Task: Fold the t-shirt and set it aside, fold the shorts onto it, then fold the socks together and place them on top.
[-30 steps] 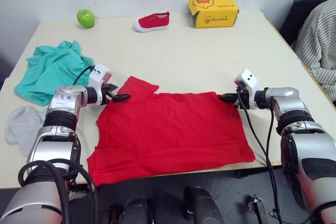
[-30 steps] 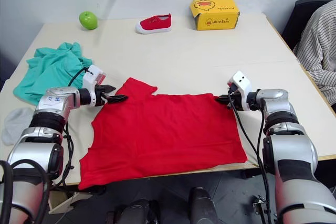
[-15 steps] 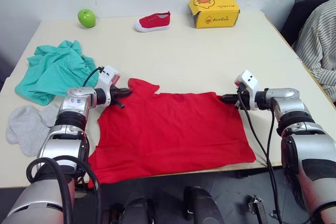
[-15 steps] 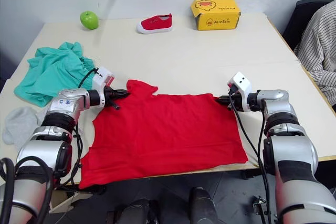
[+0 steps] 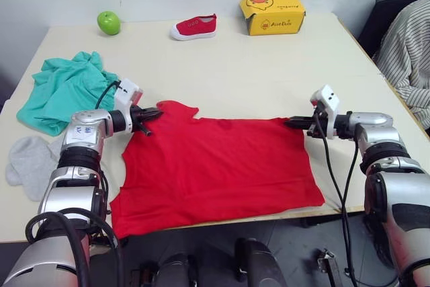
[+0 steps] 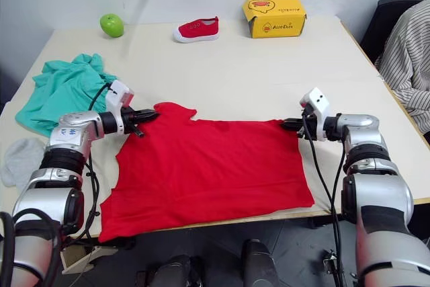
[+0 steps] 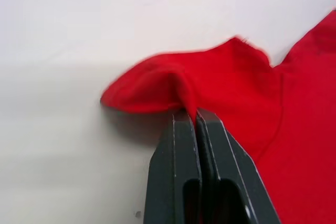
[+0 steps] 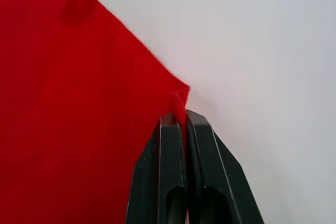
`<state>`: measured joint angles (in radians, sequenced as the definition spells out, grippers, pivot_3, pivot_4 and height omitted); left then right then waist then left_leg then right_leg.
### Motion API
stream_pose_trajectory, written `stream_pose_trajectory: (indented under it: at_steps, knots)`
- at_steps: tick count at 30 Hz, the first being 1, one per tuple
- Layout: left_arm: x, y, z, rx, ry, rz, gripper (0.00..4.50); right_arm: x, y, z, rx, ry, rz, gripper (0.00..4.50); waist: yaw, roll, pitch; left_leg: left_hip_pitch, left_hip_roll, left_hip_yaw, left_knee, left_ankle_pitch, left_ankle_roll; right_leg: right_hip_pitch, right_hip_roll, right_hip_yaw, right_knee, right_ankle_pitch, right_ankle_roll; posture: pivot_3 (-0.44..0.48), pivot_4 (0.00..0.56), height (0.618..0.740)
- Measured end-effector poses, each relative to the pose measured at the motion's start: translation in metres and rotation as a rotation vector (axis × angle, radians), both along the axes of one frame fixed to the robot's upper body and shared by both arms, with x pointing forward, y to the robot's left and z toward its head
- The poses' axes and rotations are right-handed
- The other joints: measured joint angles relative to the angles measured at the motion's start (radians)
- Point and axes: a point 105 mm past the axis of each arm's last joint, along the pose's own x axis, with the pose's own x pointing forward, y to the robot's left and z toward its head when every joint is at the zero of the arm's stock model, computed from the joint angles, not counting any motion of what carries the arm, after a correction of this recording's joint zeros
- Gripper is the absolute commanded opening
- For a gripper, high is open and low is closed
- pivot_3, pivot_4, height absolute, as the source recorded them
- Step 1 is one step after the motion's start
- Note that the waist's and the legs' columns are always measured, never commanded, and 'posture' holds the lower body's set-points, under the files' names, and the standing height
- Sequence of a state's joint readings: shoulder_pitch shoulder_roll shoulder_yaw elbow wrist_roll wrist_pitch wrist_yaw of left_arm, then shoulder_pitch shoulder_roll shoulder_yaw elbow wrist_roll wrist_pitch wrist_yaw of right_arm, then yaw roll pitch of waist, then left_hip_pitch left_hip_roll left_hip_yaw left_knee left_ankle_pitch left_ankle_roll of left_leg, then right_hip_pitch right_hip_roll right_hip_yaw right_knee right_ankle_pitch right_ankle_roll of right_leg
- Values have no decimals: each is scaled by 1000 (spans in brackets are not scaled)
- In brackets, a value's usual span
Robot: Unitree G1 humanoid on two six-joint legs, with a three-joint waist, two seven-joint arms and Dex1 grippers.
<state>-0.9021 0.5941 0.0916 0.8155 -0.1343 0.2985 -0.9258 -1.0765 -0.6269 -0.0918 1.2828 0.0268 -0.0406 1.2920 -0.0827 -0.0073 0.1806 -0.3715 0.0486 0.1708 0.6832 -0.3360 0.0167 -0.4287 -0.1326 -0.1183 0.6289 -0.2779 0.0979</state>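
The red t-shirt (image 5: 215, 166) lies spread flat across the near middle of the table. My left gripper (image 5: 153, 111) is shut on the fabric at its far left corner, where a fold of cloth (image 7: 173, 85) bunches just beyond the fingertips. My right gripper (image 5: 293, 122) is shut on the shirt's far right corner (image 8: 181, 98). The teal shorts (image 5: 64, 89) lie crumpled at the left of the table. The grey socks (image 5: 28, 162) rest near the left front edge.
At the back of the table (image 5: 248, 65) stand a green apple (image 5: 108, 22), a small red shoe (image 5: 195, 27) and a yellow box (image 5: 272, 13). A person in a striped top (image 5: 406, 52) sits at the right beside a dark chair.
My left gripper moved in to the shirt's far left corner and shut on the fabric. My right gripper kept its hold and raised its corner slightly.
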Motion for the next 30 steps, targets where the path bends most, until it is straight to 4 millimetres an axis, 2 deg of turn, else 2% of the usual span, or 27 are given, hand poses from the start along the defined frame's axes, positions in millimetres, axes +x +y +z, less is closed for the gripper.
stream_pose_trajectory:
  at_steps: [6,14,17,19,26,27,30]
  knots:
    - [-19,4,-2,16,6,-13,25,-5,-9,17,28,-56,24,0,1,0,0,0,0,-3,0,0,0,0,0,1,0,0,0,0,150,740]
    - [-55,10,-7,45,-8,-13,25,-20,-19,5,37,-42,55,0,7,0,0,1,2,-4,0,0,0,0,-1,1,0,0,0,0,150,740]
    - [-71,8,-14,66,-9,-17,25,-29,-25,-7,24,-28,55,0,13,0,0,1,3,-4,0,0,0,0,-1,2,0,0,0,0,150,740]
    - [-79,7,-19,74,0,-11,25,-37,-28,-23,15,3,55,0,24,0,0,1,3,-4,0,0,0,0,-1,2,0,0,0,0,150,740]
    - [-90,13,-34,106,14,45,25,-46,-27,-45,-17,-16,39,0,31,0,0,2,4,-4,0,0,0,0,-1,2,0,0,0,0,150,740]
    - [-90,13,-34,104,13,46,220,-47,-27,-46,-17,-22,37,0,31,0,0,2,4,-4,0,0,0,0,-1,2,0,0,0,0,150,740]
    - [-91,16,-35,103,30,46,924,-49,-26,-46,-9,-8,33,663,31,0,0,2,4,-4,0,0,0,0,-1,2,0,0,0,0,150,740]
